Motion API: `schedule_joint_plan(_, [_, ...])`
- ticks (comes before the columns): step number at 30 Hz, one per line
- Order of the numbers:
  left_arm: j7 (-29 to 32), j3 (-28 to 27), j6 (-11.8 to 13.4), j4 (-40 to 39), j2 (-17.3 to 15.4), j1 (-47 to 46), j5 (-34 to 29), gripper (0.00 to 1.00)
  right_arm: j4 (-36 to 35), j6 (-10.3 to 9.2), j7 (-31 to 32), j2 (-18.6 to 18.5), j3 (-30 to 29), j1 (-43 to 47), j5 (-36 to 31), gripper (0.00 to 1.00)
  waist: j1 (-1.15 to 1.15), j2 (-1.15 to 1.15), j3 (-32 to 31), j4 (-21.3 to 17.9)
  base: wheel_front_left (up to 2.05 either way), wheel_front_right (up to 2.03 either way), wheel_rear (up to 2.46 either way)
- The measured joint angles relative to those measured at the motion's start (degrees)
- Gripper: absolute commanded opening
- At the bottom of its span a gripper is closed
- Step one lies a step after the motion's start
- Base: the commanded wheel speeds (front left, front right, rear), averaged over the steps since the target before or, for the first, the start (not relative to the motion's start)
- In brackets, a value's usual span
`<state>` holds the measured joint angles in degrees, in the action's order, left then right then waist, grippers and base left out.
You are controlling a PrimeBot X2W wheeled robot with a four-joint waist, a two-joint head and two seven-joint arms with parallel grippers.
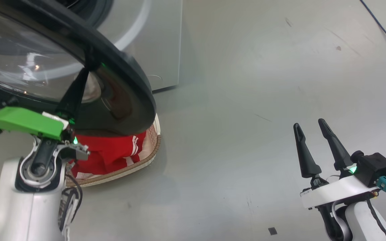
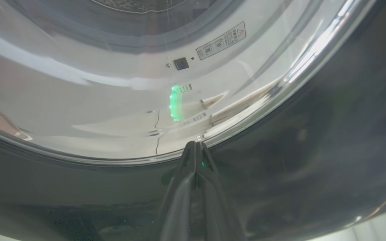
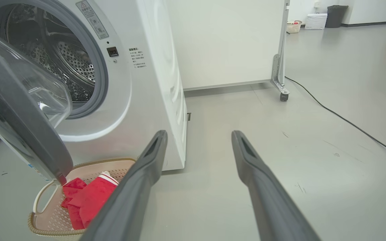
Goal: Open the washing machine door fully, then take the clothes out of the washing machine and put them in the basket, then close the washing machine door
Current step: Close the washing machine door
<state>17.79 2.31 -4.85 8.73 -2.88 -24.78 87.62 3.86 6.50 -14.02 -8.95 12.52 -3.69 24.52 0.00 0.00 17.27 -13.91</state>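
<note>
Two grippers show in the head view, well apart. The left gripper (image 1: 88, 68) has its dark fingers pressed together with nothing between them, and it points up at the washing machine door (image 1: 129, 87). In the left wrist view its tips (image 2: 195, 144) sit at the inner edge of the glossy black rim, right where the rim meets the clear glass bowl. They appear to touch it. The white front of the washing machine (image 2: 112, 83) shows through that glass, with a small dark latch hole and a warning label.

The right gripper (image 1: 309, 124) hangs over bare grey floor (image 1: 246, 100) at the lower right. Its jaws stand wide apart and hold nothing. It touches none of the task's things.

From the right wrist view, the door (image 3: 22, 134) stands partly open, swung out at an angle from the machine (image 3: 146, 100). The perforated steel drum (image 3: 75, 63) is visible behind it, inside the grey rubber ring.

The basket (image 3: 112, 166) sits on the floor just in front of the machine, below the door's lower edge. The clothes (image 3: 89, 197), red with white stripe trim, lie inside it. In the head view the door's rim overhangs part of the basket (image 1: 146, 160) and covers part of the red fabric (image 1: 109, 154).

A black cable (image 3: 340, 117) runs across the floor at the right.
</note>
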Motion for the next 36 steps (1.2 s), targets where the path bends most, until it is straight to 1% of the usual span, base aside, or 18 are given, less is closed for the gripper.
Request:
schedule_joint_plan(4, [-1.40,-0.25,0.12,2.12,0.08,-3.01,-0.08,0.00,0.46,0.12,-0.10,0.11,0.18,-0.75,0.09,1.00,0.00,0.00,0.63,-0.97,0.00,0.00,0.00])
schedule_joint_plan(11, [-4.28,-1.03,1.10,6.67,0.22,-8.28,-0.69,0.00,0.84,0.47,-0.16,0.70,0.31,-2.18,0.11,1.00,0.00,0.00,1.42,-3.36,0.00,0.00,0.00])
schedule_joint_plan(19, [-6.90,-2.29,1.10,11.73,0.30,-12.72,-1.01,0.00,1.54,0.48,-0.16,1.25,0.10,-2.88,0.19,1.00,0.00,0.00,1.89,-5.64,0.00,0.00,0.00])
schedule_joint_plan(27, [-9.07,-2.19,0.96,16.29,0.31,-16.11,-1.43,0.00,1.80,0.49,-0.16,1.43,-0.38,-2.91,0.44,1.00,0.00,0.00,1.69,-6.34,0.00,0.00,0.00])
schedule_joint_plan(31, [-10.21,-2.04,0.51,18.42,0.34,-17.60,-3.52,0.00,2.07,0.49,-0.16,1.43,-0.33,-2.92,0.43,1.00,0.00,0.00,1.49,-6.48,0.00,0.00,0.00])
schedule_joint_plan(36, [-11.09,-1.89,0.20,20.41,0.36,-18.94,-4.02,0.00,2.16,0.49,-0.16,1.52,-0.33,-2.94,0.43,1.00,0.00,0.00,1.24,-6.59,0.00,0.00,0.00])
